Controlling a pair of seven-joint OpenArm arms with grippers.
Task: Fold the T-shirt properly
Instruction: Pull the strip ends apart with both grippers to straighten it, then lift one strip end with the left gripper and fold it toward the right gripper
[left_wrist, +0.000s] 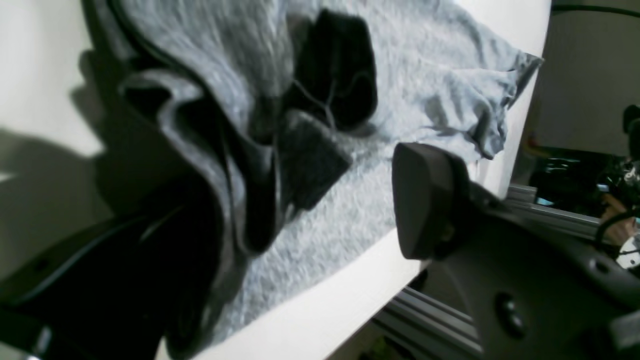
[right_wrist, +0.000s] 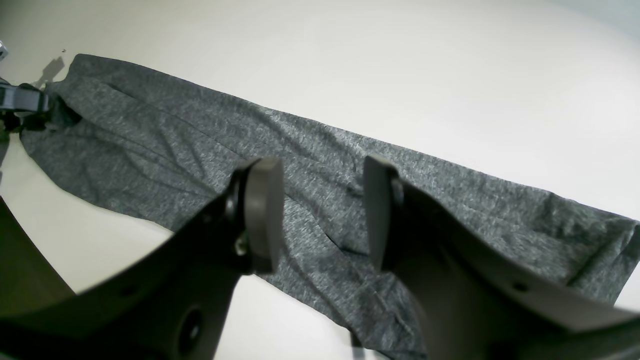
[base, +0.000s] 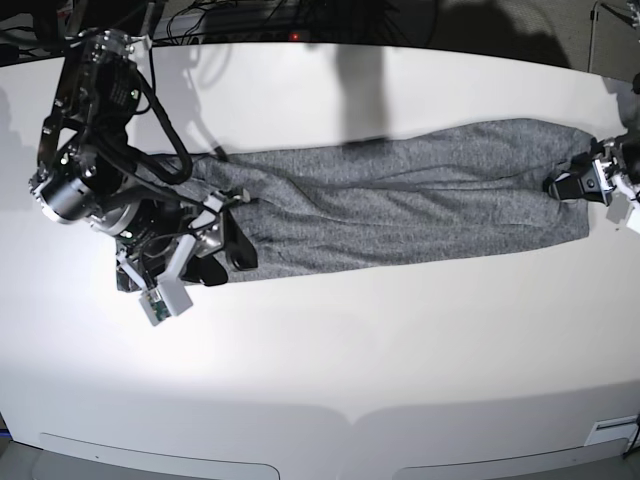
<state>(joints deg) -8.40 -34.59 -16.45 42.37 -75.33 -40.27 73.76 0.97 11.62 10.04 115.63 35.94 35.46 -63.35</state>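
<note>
T-shirt (base: 400, 205) lies flat on the white counter (base: 330, 370), folded lengthwise into a long grey band running across the base view, roughly mid-counter, a few creases along it. One end sits near the counter's edge on that view's right, other end under the arm on the left.

Left hand (base: 575, 185) is at the right-side end of the band, low over the cloth. In the left wrist view a lifted ruffle of fabric (left_wrist: 210, 165) stands up betw. the two fingers; jaws spread wide, one pad (left_wrist: 425, 200) clear of the cloth, not pinching. Other finger mostly hidden behind the fold, so contact there – can't tell.

Right hand (right_wrist: 320, 215) hovers over the opp. end, fingers apart w/ a clear gap, shirt fabric visible betw. them below, nothing gripped. In base view its fingertips (base: 235, 250) sit over the band's lower edge.
</note>
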